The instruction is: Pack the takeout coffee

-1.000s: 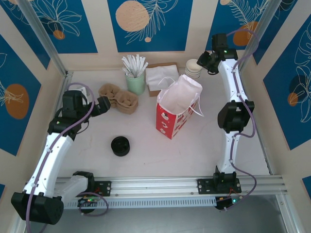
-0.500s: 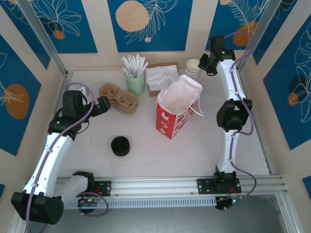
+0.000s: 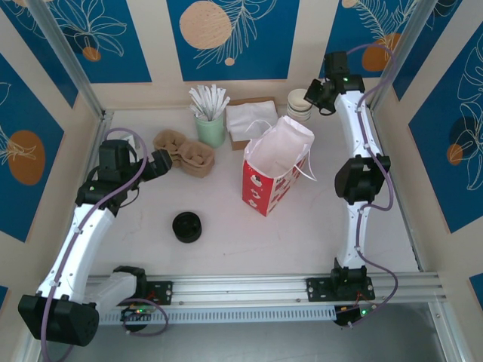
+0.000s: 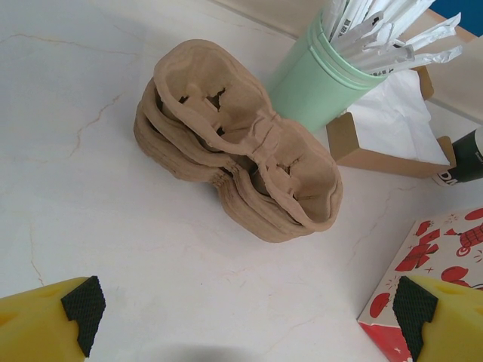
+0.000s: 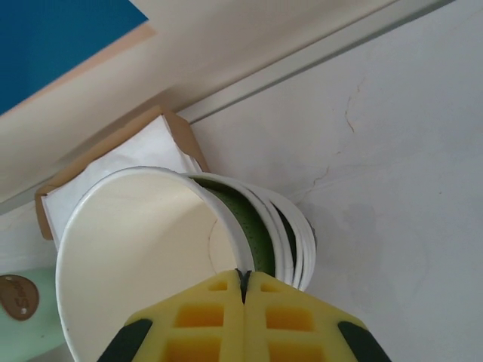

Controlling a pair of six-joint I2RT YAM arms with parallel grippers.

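The coffee (image 3: pixel 187 226) is seen from above as a round black lid. It is stood on the table (image 3: pixel 256 241) between the left arm and the bag (image 3: pixel 275 170), well apart from the bag. The bag is stood upright with its mouth open. The left gripper (image 4: pixel 249 305) is spread wide above the table, near the stacked carriers (image 4: pixel 241 173), and nothing is touched by it. The right gripper (image 5: pixel 241 283) is closed on the wall of the top cup (image 5: pixel 136 256), which is still in the stack (image 3: pixel 299 105) by the far wall.
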